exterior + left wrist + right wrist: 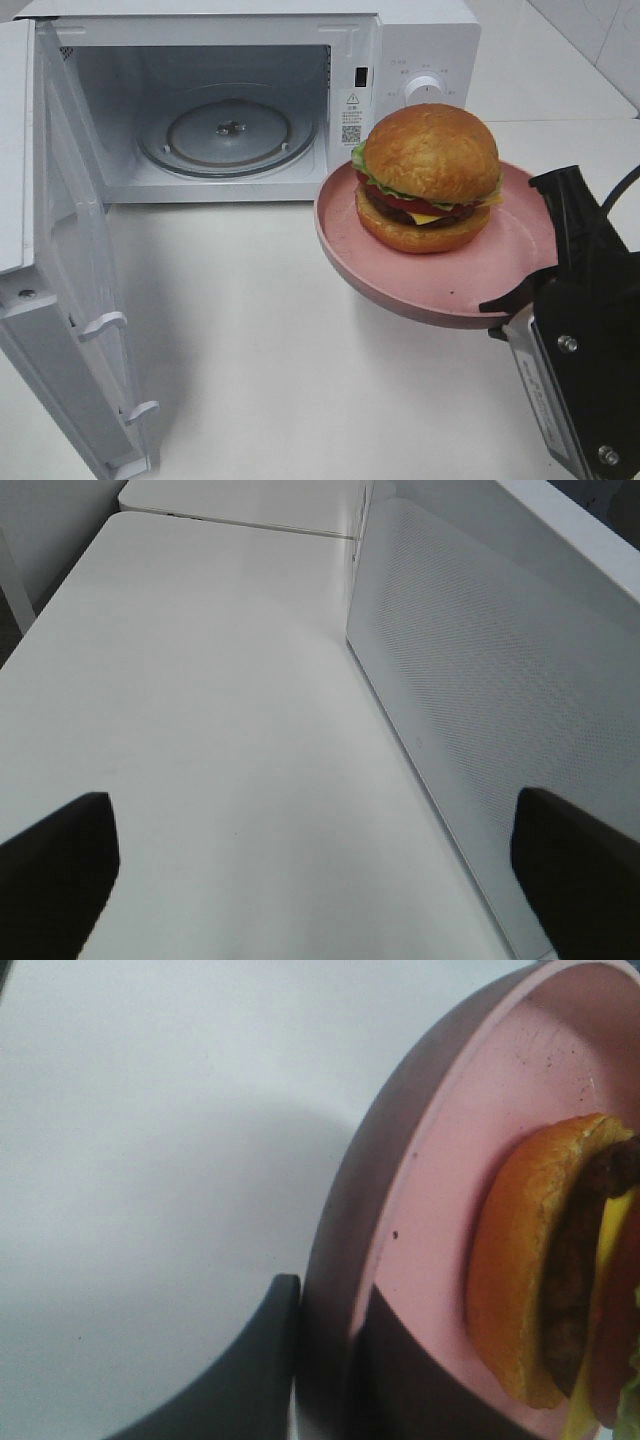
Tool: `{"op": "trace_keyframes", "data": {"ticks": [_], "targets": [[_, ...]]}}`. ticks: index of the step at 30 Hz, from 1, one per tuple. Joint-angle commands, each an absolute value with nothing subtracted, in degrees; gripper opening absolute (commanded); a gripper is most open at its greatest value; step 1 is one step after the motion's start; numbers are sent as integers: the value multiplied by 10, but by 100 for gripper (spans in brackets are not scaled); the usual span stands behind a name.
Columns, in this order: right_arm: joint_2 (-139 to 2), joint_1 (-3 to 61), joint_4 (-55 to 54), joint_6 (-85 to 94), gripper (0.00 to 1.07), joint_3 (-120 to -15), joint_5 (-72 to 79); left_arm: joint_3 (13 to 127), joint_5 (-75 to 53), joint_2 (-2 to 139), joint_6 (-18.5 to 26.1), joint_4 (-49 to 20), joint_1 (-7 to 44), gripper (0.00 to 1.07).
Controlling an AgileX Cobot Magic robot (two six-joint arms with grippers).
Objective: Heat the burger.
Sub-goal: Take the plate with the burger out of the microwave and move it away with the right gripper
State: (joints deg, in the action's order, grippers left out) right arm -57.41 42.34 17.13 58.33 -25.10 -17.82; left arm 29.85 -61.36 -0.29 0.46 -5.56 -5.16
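Note:
The burger (430, 175), with a golden-brown domed bun, lettuce, tomato and cheese, sits on a round pink plate (500, 255). The plate is held off the table, tilted slightly, in front of the microwave's control panel. My right gripper (535, 262) is shut on the plate's rim at its right side. The right wrist view shows one finger outside the rim and one inside, with the gripper (325, 1360) clamping the plate (440, 1160) close to the burger (520, 1270). My left gripper (315, 830) is open with nothing between its fingers, beside the microwave door (480, 680).
The white microwave (420, 50) stands at the back with its door (70, 280) swung wide open to the left. Its glass turntable (228, 130) lies bare inside. The white table (280, 340) stretches in front of it.

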Motion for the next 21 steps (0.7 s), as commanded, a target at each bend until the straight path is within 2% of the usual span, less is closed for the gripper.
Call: {"op": "trace_keyframes", "data": {"ticks": [1,7,9,12,21], "targets": [[-548,422,234,513,1,-256,-188,297,-614,-7,0,-56,-53,100],[-548,422,290,431,1,-256,-230,297,-614,-7,0,-56,-53,100],[-548,422,378,336,1,-256,-264,297,-614,-7,0,-56,-53,100],[-548,422,426,272,1,-256,-283,297,-614,-7,0,-56,-53,100],[-548,422,451,181,1,-256,-329,297,-614,-7,0,-56,-53,100]]}}
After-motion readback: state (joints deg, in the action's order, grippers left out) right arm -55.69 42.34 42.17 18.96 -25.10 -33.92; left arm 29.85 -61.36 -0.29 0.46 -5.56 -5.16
